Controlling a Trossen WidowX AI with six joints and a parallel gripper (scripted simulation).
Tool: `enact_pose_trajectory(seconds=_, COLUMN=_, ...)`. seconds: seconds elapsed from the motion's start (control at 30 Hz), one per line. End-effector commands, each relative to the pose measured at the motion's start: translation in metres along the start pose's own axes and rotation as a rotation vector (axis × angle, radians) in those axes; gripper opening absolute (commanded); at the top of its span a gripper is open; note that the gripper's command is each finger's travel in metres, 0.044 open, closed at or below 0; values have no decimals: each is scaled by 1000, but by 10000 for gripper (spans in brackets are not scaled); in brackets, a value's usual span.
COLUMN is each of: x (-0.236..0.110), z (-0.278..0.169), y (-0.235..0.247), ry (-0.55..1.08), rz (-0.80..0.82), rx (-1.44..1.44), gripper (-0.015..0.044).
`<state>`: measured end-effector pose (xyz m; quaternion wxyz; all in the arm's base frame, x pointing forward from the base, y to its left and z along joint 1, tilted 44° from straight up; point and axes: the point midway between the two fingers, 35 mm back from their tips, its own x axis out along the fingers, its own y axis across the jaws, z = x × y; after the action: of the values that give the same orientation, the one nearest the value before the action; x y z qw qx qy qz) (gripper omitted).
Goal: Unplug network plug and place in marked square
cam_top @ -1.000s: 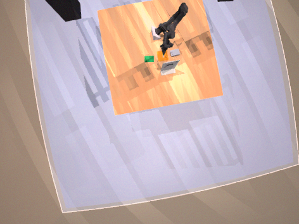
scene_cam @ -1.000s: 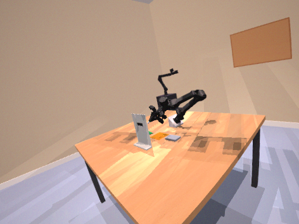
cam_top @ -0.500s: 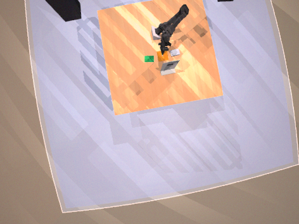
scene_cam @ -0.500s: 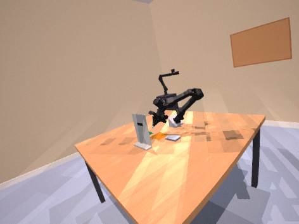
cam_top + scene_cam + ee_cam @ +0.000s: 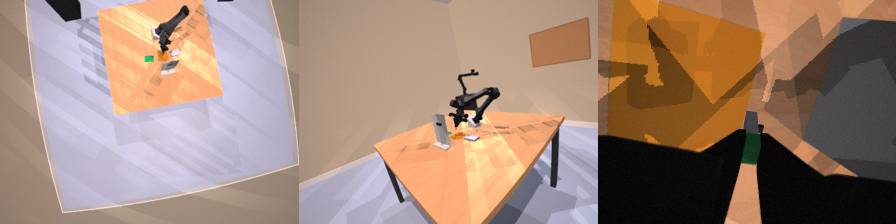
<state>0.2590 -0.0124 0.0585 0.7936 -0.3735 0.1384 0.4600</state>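
My gripper is shut on the network plug, a small green body with a grey tip that sticks out past the fingertips. The plug is out of the socket and hangs in the air, pointing down. The marked square is an orange patch on the table, below the gripper and a little to the left in the wrist view. The upright grey panel stands just beyond the square, apart from the gripper.
A flat grey plate lies on the table right of the square. A small green patch lies to the square's left. The arm's base stands behind. The wooden table ends well away.
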Motion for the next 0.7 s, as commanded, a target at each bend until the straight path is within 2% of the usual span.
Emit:
enact_pose_trajectory(seconds=0.0, x=1, z=1, y=1, ry=-17, rz=3, rx=-3, gripper=0)
enact_pose_trajectory(seconds=0.67, x=22, z=0, y=13, ry=-14, rz=6, rx=-4, gripper=0)
